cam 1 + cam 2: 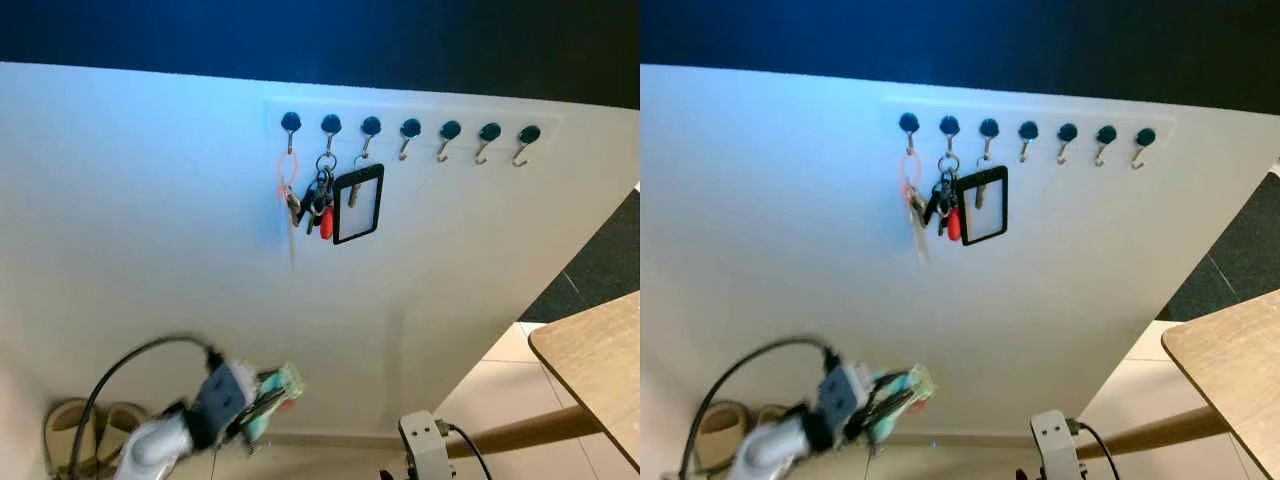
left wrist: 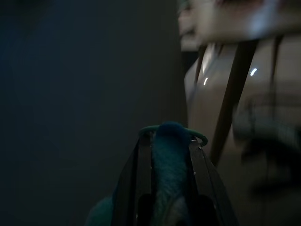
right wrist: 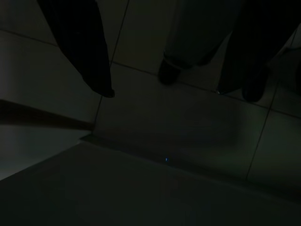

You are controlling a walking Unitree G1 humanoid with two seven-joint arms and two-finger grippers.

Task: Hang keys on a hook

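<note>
Left end effector low, near left, clenched on teal fuzzy keychain, thin ring at fingertips. Keys themselves not made out. Judged light, soft, floppy; ring is part to present to hook. Arm bent, well below hook row; four right hooks free. Right end effector spread, idle above floor.

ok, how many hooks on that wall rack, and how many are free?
7 hooks in one row on the white wall. The three leftmost hold an orange-looped key set, a key bunch and a black card holder. The four to their right are free.
</note>
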